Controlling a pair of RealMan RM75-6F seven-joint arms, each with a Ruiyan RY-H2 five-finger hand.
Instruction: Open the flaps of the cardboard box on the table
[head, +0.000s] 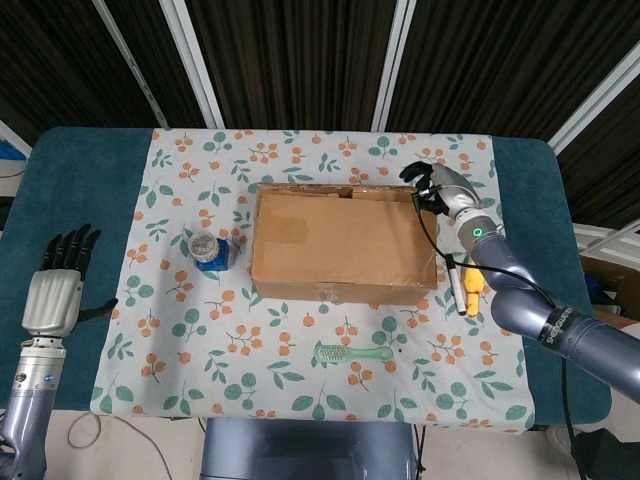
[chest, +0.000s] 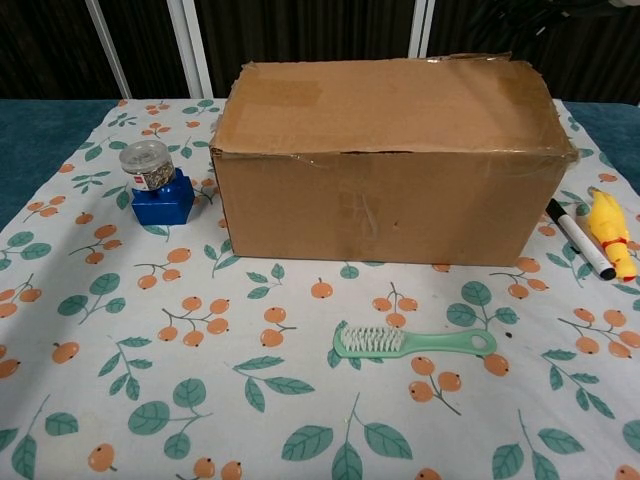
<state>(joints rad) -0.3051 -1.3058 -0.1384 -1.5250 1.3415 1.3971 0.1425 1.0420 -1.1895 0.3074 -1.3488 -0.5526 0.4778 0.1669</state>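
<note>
A closed cardboard box (head: 343, 243) sits at the centre of a table (head: 80, 190) covered with a floral cloth (head: 190, 370), its top flaps lying flat. The robot's right hand (head: 440, 186) hangs at the box's far right corner, dark fingers (head: 418, 175) curled inward and their tips at or just over the corner edge; from overhead it is hard to tell whether they actually touch the cardboard, and nothing can be seen gripped in them. A thin dark cable (head: 433, 235) trails from that hand down along the box's right side.

Just below the right hand's wrist, beside the box's right wall, lie a black marker (chest: 578, 237) and a yellow rubber-duck toy (chest: 610, 230), side by side on the cloth.

The left hand (head: 57, 288) rests far from the box, over the bare blue tabletop at the table's left edge, fingers (head: 70, 250) stretched straight and slightly spread, thumb out to the side, holding nothing.

Between that hand's fingertips and the box stands a small clear jar (chest: 147, 165) on a blue block (chest: 163, 200). A mint-green brush (chest: 412, 343) lies on the cloth in front of the box, well apart from both hands.
</note>
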